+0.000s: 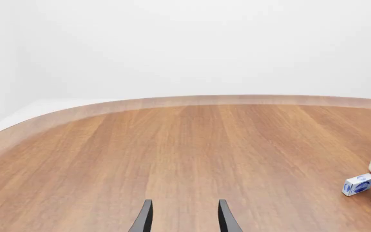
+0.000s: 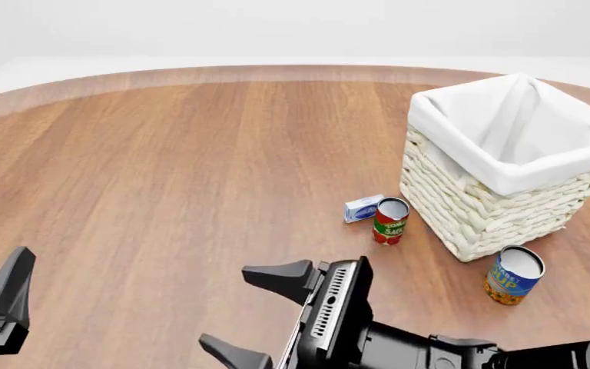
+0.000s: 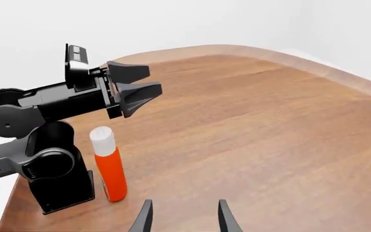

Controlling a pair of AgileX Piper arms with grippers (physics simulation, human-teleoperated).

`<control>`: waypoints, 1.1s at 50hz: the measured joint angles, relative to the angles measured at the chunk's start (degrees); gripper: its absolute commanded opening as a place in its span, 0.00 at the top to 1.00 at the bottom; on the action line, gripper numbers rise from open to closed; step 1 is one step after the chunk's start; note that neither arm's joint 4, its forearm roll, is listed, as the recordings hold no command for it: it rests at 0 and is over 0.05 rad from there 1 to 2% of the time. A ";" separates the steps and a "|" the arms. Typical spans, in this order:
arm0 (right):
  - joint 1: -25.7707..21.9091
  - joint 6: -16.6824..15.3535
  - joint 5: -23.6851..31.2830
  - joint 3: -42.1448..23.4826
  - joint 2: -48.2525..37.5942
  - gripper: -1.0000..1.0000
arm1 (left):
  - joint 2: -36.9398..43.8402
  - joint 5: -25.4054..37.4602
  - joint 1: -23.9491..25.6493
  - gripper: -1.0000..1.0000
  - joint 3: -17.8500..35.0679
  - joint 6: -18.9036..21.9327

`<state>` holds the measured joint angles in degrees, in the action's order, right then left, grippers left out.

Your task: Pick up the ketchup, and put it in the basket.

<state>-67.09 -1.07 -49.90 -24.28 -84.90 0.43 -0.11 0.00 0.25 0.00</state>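
The ketchup [image 3: 110, 169], an orange-red bottle with a tall white cap, shows only in the right wrist view. It stands upright on the table beside the left arm's black base [image 3: 53, 176]. It is out of the front view. My right gripper [image 3: 184, 217] is open and empty, pointing toward the bottle from a short way off; in the front view it [image 2: 228, 307] is at the bottom centre, pointing left. My left gripper [image 1: 185, 217] is open and empty over bare table. The basket [image 2: 479, 223] stands at the right.
A small red can [image 2: 389, 221] and a small blue-white box [image 2: 362, 208] sit just left of the basket. A blue-and-yellow can [image 2: 512, 275] stands in front of it. The left gripper [image 3: 152, 79] hangs above and behind the bottle in the right wrist view.
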 measured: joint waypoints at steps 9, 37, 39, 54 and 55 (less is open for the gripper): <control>-0.79 0.28 -0.38 -0.21 -0.65 0.00 | 0.00 0.00 0.00 0.00 0.00 0.00; -3.89 1.14 -1.05 -0.63 -2.18 0.00 | 0.00 0.00 0.00 0.00 0.00 0.00; -4.07 1.13 -1.03 -0.70 -2.32 0.00 | 0.00 0.00 0.00 0.00 0.00 0.00; -5.07 1.26 -1.05 -1.18 -3.29 0.00 | 0.00 0.00 0.00 0.00 0.00 0.00; -5.14 1.29 -1.10 -1.22 -3.41 0.00 | 0.00 0.00 0.00 0.00 0.00 0.00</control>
<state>-72.23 0.21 -51.00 -25.50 -88.31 0.43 -0.11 0.00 0.25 0.00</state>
